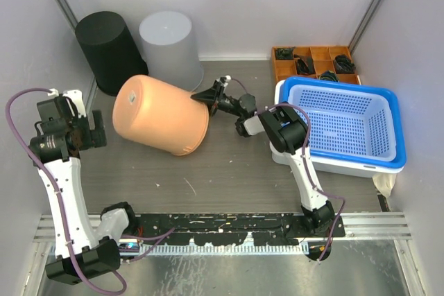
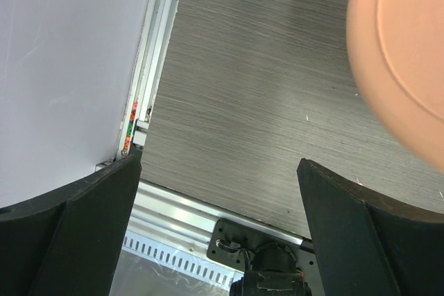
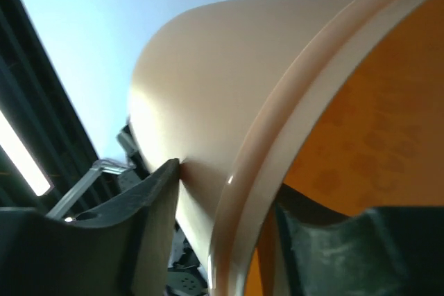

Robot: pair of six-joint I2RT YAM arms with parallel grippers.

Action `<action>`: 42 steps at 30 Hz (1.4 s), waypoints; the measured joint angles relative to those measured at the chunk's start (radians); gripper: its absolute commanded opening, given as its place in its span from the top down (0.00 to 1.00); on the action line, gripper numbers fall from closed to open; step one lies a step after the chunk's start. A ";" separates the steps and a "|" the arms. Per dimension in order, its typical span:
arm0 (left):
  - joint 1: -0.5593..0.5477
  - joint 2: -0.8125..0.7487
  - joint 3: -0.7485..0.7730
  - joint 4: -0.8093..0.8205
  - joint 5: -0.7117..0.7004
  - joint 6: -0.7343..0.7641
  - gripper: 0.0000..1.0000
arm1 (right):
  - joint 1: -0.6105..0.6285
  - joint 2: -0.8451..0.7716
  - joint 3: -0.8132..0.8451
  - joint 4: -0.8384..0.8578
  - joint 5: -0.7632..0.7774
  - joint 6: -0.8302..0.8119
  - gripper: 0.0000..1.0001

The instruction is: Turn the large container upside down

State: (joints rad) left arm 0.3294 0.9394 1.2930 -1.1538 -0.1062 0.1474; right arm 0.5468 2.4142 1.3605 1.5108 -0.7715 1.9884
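The large orange container (image 1: 161,114) lies tilted on its side in the middle of the table, its base toward the left and its open mouth toward the right. My right gripper (image 1: 206,98) is shut on its rim (image 3: 277,171): one finger (image 3: 149,220) presses the outer wall and the other finger (image 3: 326,247) is inside the mouth. My left gripper (image 1: 94,129) is open and empty, just left of the container's base, which shows at the right edge of the left wrist view (image 2: 406,60).
A black bin (image 1: 109,50) and a grey bin (image 1: 171,46) stand upside down at the back. A blue basket (image 1: 343,126) in a white tray sits at the right, with an orange parts box (image 1: 316,64) behind it. Enclosure walls stand on both sides.
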 measured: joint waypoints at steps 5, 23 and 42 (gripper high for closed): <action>0.000 0.000 -0.005 0.008 0.006 0.000 0.01 | -0.017 0.037 -0.047 -0.073 -0.066 -0.158 0.04; 0.000 -0.001 -0.039 0.010 0.069 0.029 0.01 | 0.050 -0.154 0.446 -1.703 0.399 -1.532 0.00; 0.096 0.274 -0.169 -0.126 0.458 0.504 0.01 | -0.068 -1.129 0.046 -2.438 0.466 -2.610 0.00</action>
State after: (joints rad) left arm 0.4255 1.2129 1.1236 -1.2793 0.3519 0.6510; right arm 0.4793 1.2850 1.4067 -0.9268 -0.3058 -0.6216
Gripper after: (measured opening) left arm 0.995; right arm 0.996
